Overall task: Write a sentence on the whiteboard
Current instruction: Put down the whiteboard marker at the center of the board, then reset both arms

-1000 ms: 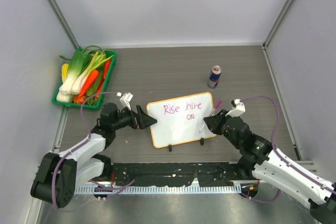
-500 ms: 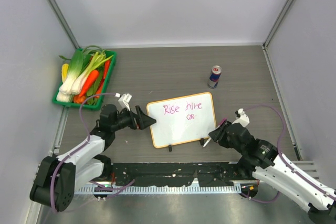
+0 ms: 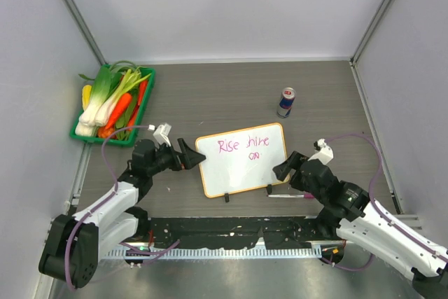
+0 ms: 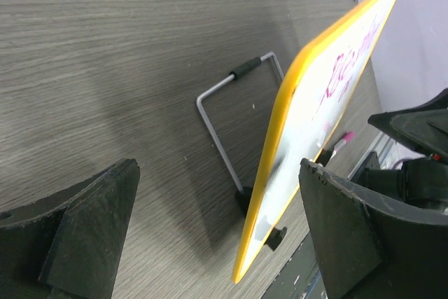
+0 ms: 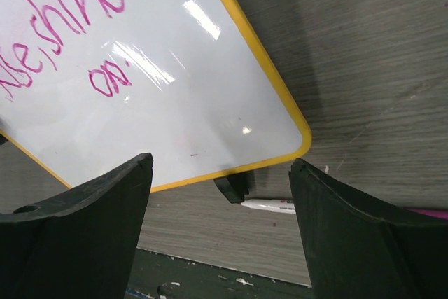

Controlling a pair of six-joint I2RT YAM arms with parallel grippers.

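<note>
Left gripper (image 3: 190, 157): matte black fingers standing spread, pinching nothing. The whiteboard (image 3: 245, 171) is sitting just beyond its fingertips, between the two grippers. It is a glossy white board with rounded corners and a thin orange-yellow frame. The sentence (image 3: 243, 145) is showing in pink marker, "Rise shine" with "on" under it.

Left wrist view only: the board is leaning tilted on a bent wire stand (image 4: 217, 113) behind it, over grey wood-grain bench (image 4: 105, 68).

Right gripper (image 3: 285, 166): fingers spread wide, gripping nothing, hanging at the board's near right corner. Right wrist view is showing more closely a black clip foot (image 5: 231, 187) and a slim white marker (image 5: 269, 205), pink-capped, lying flat on the bench just below that gripper.
</note>
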